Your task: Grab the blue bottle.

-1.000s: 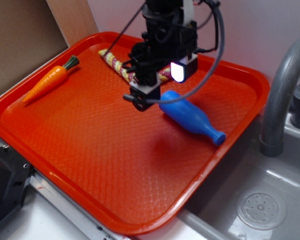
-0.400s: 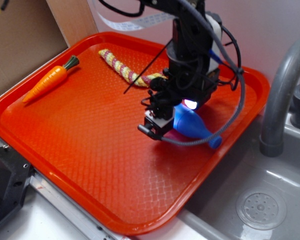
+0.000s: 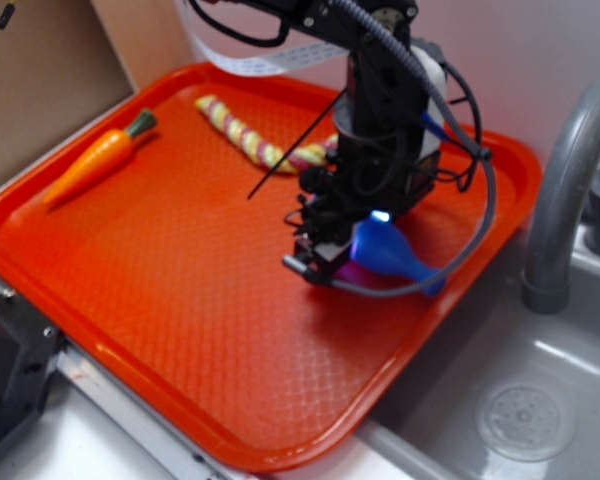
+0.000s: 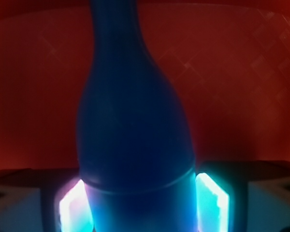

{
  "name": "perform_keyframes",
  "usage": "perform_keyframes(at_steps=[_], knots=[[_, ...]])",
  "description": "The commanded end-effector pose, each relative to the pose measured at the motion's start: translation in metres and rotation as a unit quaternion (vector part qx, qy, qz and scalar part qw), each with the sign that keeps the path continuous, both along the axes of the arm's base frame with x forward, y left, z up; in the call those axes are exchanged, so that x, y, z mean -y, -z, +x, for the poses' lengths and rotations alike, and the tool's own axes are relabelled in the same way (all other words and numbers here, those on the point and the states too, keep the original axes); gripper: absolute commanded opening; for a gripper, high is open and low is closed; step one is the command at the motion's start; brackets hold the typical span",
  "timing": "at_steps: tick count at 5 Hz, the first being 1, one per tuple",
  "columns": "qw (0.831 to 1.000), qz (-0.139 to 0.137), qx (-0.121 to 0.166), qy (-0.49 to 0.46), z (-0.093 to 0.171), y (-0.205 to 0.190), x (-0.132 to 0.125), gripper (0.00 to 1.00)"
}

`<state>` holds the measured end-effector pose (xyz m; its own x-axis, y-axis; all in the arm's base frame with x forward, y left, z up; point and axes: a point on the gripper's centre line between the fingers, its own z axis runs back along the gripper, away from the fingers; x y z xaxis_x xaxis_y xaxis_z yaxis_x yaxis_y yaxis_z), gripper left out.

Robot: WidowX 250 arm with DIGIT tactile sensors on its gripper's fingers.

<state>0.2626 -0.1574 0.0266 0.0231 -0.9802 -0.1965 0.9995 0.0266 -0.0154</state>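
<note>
The blue bottle [image 3: 385, 252] is seen lying on its side on the orange tray [image 3: 170, 300], toward the tray's right edge, with its narrow neck pointing at the sink [image 3: 525, 400] beside that edge. The gripper [image 3: 325, 250] is lowered over the bottle's wide base end. In the wrist view the bottle [image 4: 135, 130] fills the middle of the picture, and a lit finger pad [image 4: 211, 203] is found on either side of its lower body; the fingers are closed about the body and press on it.

Behind the bottle, toward the tray's far rim, a braided pink-and-yellow rope toy [image 3: 255, 140] is laid slantwise; its near end is hidden by the arm. A toy carrot [image 3: 95, 160] is placed well apart from the bottle, near the tray's far left rim, with its green top pointing away. A grey cable [image 3: 480, 200] is looped from the arm around the bottle's neck side, and the tip of the neck is partly covered by it. A grey faucet [image 3: 560, 210] rises just beyond the tray's right edge, near the bottle's neck.
</note>
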Motion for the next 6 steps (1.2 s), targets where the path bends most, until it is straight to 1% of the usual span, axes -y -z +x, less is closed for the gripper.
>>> perform_keyframes(at_steps=[1, 2, 3, 4, 5, 6], knots=[[0.987, -0.001, 0.096, -0.131, -0.014, -0.034, -0.004, 0.0], [0.958, -0.036, 0.121, -0.256, -0.017, -0.083, -0.04, 0.0], [0.917, -0.054, 0.117, -0.377, -0.022, -0.123, -0.073, 0.0], [0.865, -0.044, 0.091, -0.492, -0.051, -0.154, -0.097, 0.0], [0.797, -0.036, 0.075, -0.598, -0.073, -0.173, -0.109, 0.0], [0.716, -0.029, 0.08, -0.693, -0.09, -0.191, -0.119, 0.0]])
